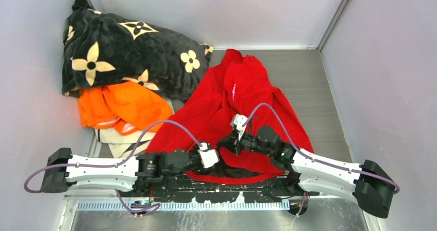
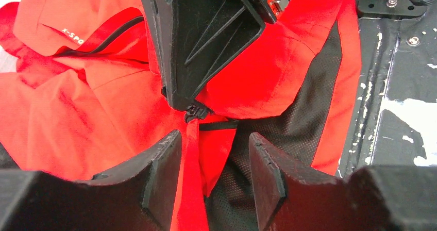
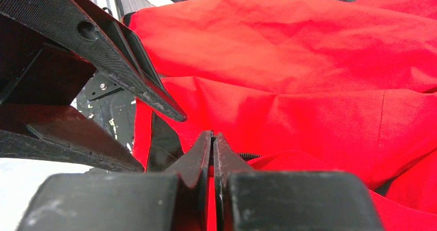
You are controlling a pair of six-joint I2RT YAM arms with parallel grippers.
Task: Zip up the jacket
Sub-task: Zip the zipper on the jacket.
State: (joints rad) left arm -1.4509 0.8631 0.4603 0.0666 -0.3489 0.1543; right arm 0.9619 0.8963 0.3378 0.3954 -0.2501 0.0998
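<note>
Left pincer (image 2: 214, 156) stands about half open low over the jacket (image 1: 242, 86), its fingers (image 2: 160, 164) straddling the red front edge (image 2: 191, 159) just below the zip slider (image 2: 193, 110) without visibly clamping it. Right pincer (image 3: 212, 138) is pressed shut, its tips at the slider and apparently pinching the pull.

The jacket lies spread in the middle of the table (image 1: 319, 86), collar to the far side, hem at the near edge by the arm bases, and dark lining (image 2: 304, 122) showing where the front gapes. The flowered blanket (image 1: 123, 50) and orange garment (image 1: 123, 104) sit together right beside it at the far left.

The main risk, as I judge it, is pulling before the lower edge is anchored. With the left fingers loose, the thin fabric would lift and bunch with the slider instead of letting it run. Slack cloth or lining could also be drawn into the slider and jam it. The grip on the small pull looks slight and might slip. With both pincers so close together, a sideways correction could knock one against the other.
</note>
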